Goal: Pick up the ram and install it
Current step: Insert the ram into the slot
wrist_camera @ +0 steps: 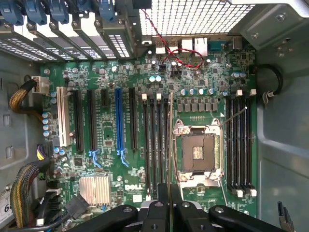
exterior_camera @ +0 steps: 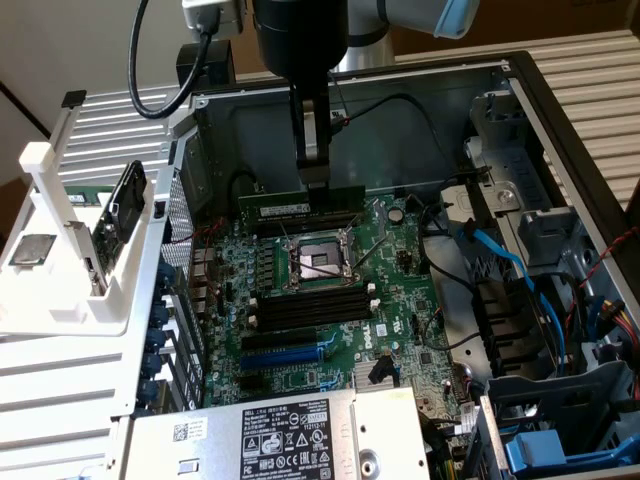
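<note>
In the exterior view my gripper point(exterior_camera: 315, 183) points straight down into the open computer case, shut on the top edge of the ram point(exterior_camera: 300, 206). The ram is a long dark-green stick with a white label. It hangs level, just above the black memory slots point(exterior_camera: 300, 226) behind the processor socket point(exterior_camera: 315, 262). In the wrist view the ram point(wrist_camera: 169, 140) shows edge-on as a thin line running out from between my black fingers point(wrist_camera: 159, 205). There it lies between a bank of empty slots point(wrist_camera: 154, 145) and the socket point(wrist_camera: 198, 152).
Another slot bank point(exterior_camera: 310, 305) lies in front of the socket. A white stand point(exterior_camera: 60, 290) at the exterior view's left carries a silver processor chip point(exterior_camera: 33, 250) and a drive point(exterior_camera: 120, 208). The power supply point(exterior_camera: 290, 435), blue cables point(exterior_camera: 505, 262) and case walls point(exterior_camera: 400, 110) ring the board.
</note>
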`<action>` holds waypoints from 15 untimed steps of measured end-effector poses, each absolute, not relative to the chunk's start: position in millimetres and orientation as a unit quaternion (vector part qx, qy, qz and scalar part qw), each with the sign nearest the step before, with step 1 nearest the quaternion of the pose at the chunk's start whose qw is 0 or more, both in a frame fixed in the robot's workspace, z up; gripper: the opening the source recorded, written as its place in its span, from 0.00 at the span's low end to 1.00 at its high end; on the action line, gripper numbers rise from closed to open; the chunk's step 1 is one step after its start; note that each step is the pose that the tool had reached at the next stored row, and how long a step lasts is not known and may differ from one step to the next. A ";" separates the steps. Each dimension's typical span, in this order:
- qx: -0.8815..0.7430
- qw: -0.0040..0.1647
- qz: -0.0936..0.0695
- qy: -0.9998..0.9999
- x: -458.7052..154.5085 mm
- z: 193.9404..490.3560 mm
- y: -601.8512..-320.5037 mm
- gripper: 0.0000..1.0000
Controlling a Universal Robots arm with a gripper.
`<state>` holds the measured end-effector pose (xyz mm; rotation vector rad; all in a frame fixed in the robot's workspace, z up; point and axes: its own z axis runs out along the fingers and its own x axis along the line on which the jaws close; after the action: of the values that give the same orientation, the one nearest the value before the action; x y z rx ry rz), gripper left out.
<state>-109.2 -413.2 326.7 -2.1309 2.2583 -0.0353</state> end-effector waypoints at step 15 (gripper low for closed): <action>-0.689 0.004 -0.027 0.725 -109.1 325.8 -404.9 0.13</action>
<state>-109.1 -404.9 325.8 -2.1585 2.2712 -0.0860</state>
